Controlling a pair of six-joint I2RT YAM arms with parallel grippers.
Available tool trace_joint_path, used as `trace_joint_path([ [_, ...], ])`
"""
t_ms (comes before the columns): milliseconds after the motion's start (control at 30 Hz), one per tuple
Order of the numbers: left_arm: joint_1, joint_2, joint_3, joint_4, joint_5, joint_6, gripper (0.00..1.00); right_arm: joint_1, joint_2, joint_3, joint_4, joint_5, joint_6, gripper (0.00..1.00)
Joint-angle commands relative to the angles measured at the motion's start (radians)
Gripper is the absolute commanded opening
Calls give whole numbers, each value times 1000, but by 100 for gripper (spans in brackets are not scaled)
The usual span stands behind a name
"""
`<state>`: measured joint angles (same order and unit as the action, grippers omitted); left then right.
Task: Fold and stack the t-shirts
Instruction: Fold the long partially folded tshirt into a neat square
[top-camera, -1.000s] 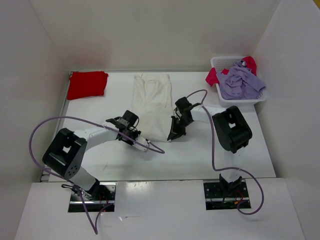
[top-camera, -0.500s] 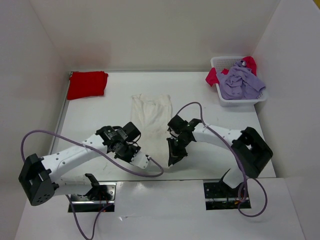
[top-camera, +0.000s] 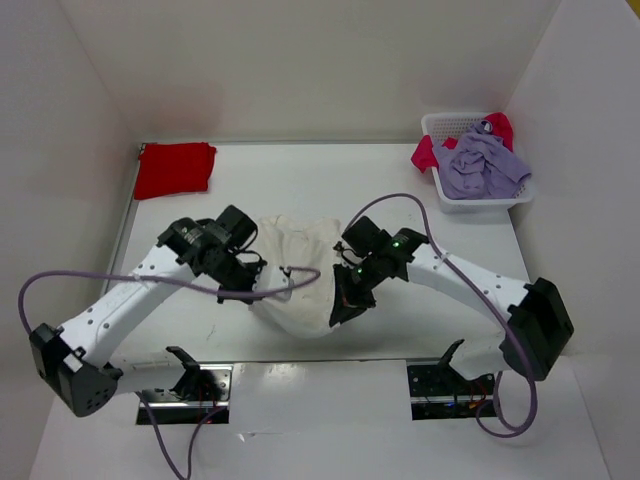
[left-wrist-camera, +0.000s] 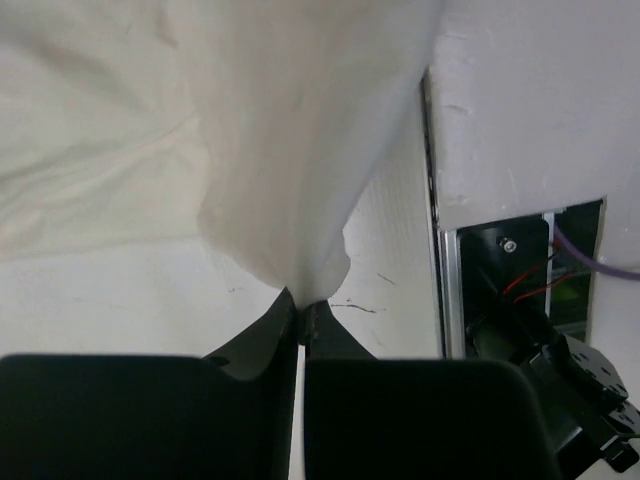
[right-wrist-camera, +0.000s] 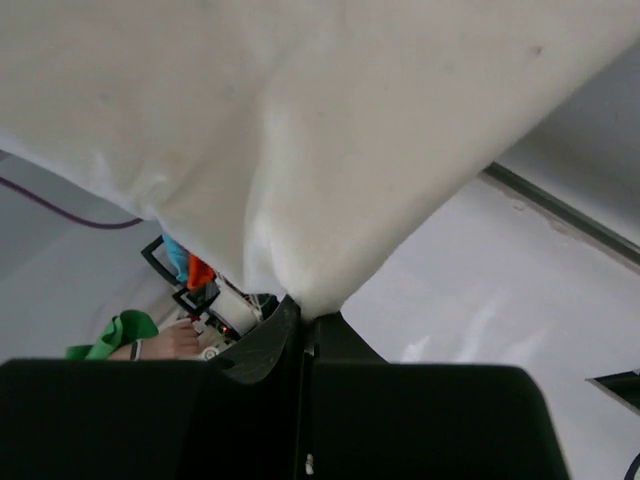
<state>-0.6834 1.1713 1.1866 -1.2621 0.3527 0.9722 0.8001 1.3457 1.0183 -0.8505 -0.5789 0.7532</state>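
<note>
An off-white t-shirt (top-camera: 298, 270) hangs bunched between my two grippers over the near middle of the table. My left gripper (top-camera: 259, 287) is shut on its left corner and my right gripper (top-camera: 339, 313) is shut on its right corner. In the left wrist view the cloth (left-wrist-camera: 150, 120) rises from the closed left gripper (left-wrist-camera: 301, 305). The right wrist view shows the shirt (right-wrist-camera: 300, 130) pinched in the right gripper (right-wrist-camera: 305, 315). A folded red t-shirt (top-camera: 175, 168) lies at the far left. A lavender t-shirt (top-camera: 483, 165) and a pinkish red one (top-camera: 427, 152) sit in the basket.
The white mesh basket (top-camera: 447, 120) stands at the far right against the side wall. White walls close in the table (top-camera: 420, 300) on three sides. Purple cables (top-camera: 400, 200) loop from both arms over the table.
Both grippers have drawn the off-white shirt toward the near edge and lifted it. It lay flat and long a second ago; now it hangs bunched between them. Both arms rose.
</note>
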Motion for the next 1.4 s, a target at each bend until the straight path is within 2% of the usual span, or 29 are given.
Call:
trace_joint_path([
  [0,163,83,51,-33,143,-26,0,-56,76,69,-33,-62,-81,0],
  [133,349,131,74,59,143,-27,0,-166,203,169,-65,-84,-198,0],
  [333,456,238,131,245,143,-107,0,-292,355,299,-76,-139,-322,0],
  [600,466,344,232,457,134,-190,0,-389,481,434,-39,-207,-347,0],
  [767,466,386,232,556,115,-210,0,-444,547,470,-39,-239,-367,0],
  [1000,466,543,298,613,78,-257,0,-480,673,512,4,-265,-391,0],
  [1133,466,593,308,650,78,-296,0,-518,705,522,124,-283,-319,1],
  [1233,466,617,308,673,69,-306,5,-529,714,522,194,-283,-267,18],
  [1267,466,628,308,691,69,-317,6,-529,725,522,227,-283,-267,32],
  [1367,466,648,282,737,49,-339,15,-529,750,566,271,-257,-256,51],
])
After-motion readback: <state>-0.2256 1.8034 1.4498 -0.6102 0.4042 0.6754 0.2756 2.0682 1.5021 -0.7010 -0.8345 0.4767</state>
